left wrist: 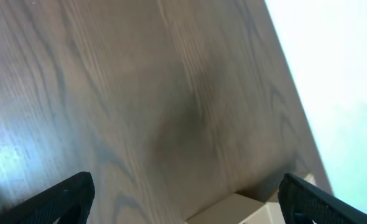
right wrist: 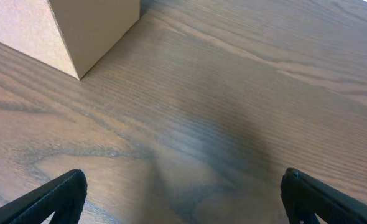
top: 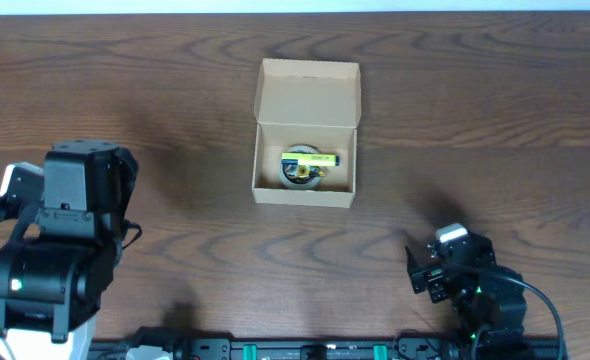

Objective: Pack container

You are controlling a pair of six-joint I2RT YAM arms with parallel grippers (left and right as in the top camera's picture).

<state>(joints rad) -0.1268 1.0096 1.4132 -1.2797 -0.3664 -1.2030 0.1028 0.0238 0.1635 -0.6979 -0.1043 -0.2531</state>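
Overhead. The container (top: 306,135) sits about mid-way across the dark wooden table (top: 495,90). It is tan cardboard and rectangular. Its flap lid (top: 309,92) is hinged on the container's far side and stands open. On the container's floor a yellow object (top: 313,159) lies across a round roll (top: 300,174); both are too small to make out further. The left arm (top: 60,240) stands well apart from the container, off its left side and nearer the robot's base. The right arm (top: 465,285) is well apart from the container, off its right side, also toward the base. Neither arm touches the container. How the jaws stand cannot be read from this view.

Left wrist. The left gripper (left wrist: 186,198) hangs over bare wood, released. Its dark fingertips (left wrist: 68,194) show at the lower corners of the frame, spread wide, with only table grain and a tan corner of the container (left wrist: 236,210) between them. That corner enters at the bottom edge, clear of both fingers. To the right of the container's corner the table edge runs diagonally against a pale surface (left wrist: 339,74).

Right wrist. The right gripper (right wrist: 186,198) is released too. Its fingertips (right wrist: 56,198) sit at the lower corners, wide apart, over wood alone. The container (right wrist: 84,31) fills the upper left, one vertical corner edge facing the camera, well apart from the fingers. A soft shadow (right wrist: 221,143) lies on the table between the container and the gripper.
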